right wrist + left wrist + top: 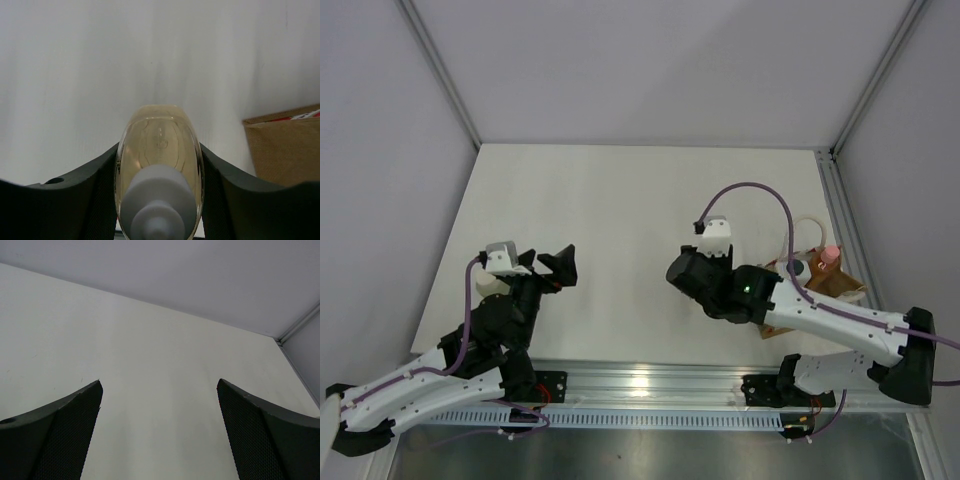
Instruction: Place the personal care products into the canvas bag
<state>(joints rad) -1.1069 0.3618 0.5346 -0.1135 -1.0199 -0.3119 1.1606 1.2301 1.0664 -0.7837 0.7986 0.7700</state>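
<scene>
Reaching leftward and away from the small tan-brown canvas bag (840, 283), the right arm (825, 315) is held well above the white surface (620, 200). Its forearm crosses the bag's near-left corner and its wrist is turned away from the bag. The right jaws are clenched on the slim amber bottle (159, 135). Both dark fingers (95, 185) press its sides, with its white cap (156, 202) toward the wrist camera and its base pointing away. In the right wrist view the bag's edge sits off to the right, apart from the bottle.

The left arm (470, 350) is folded at the near-left of the surface, well apart from the bag and beyond the right arm from it. The left jaws are released, with their mesh-faced fingers (65, 435) spread wide over bare surface.

Count:
- **Bag:** one, with a cream-white loop handle (810, 225) at its far side.
- **Bottles identifiable:** three.
  - The amber one is in the right jaws, left of the bag.
  - The orange bottle with pink cap (829, 256) stands up out of the bag's mouth.
  - A dark-capped bottle (800, 268) is just left of the orange one at the bag's left edge. It is largely hidden by the right arm, so I cannot tell whether it is inside.
- **Unidentified:** a pale rounded shape (487, 285) sits against the left arm's wrist, mostly covered.

A purple cable (760, 190) arcs from the right wrist down to the bag's left side.
</scene>
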